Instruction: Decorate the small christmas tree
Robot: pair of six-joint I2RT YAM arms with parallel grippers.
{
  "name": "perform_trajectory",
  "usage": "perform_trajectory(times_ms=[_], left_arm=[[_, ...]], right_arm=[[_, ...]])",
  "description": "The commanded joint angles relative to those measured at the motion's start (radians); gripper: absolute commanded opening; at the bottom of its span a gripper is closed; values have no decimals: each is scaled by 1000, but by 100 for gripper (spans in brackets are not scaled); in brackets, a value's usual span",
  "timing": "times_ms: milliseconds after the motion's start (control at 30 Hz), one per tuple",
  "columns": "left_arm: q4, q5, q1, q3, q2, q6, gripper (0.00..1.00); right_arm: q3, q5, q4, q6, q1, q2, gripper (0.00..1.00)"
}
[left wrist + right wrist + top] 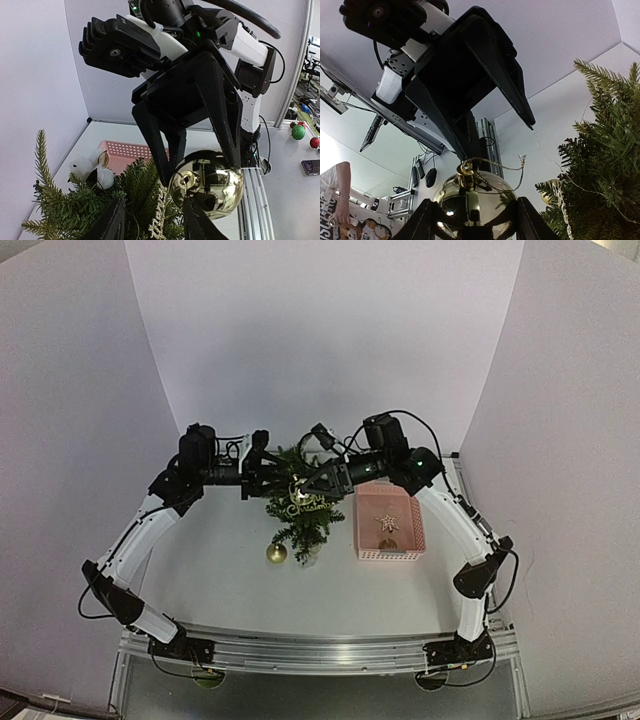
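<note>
The small christmas tree (300, 522) stands mid-table, its green branches also showing in the left wrist view (70, 210) and the right wrist view (605, 165). My right gripper (475, 202) is shut on a shiny gold ball (475, 200) beside the treetop, with the ball's cap and gold loop (495, 165) facing up. From the left wrist the same ball (206, 182) sits between the right fingers. My left gripper (154, 202) faces it with jaws apart. One left finger (465, 145) reaches the ball's cap and the other stands free. Nothing is pinched between them.
A pink basket (414, 530) with a star ornament (388, 522) sits right of the tree. A second gold ball (276, 553) hangs from a branch of the tree. On the tree hang a gold script sign (157, 220) and a white fluffy ornament (95, 170).
</note>
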Motion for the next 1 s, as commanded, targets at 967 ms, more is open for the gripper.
perform_trajectory(times_ms=[967], left_arm=[[-88, 110, 16, 16, -50, 238, 29]], right_arm=[[-51, 20, 29, -27, 9, -37, 37]])
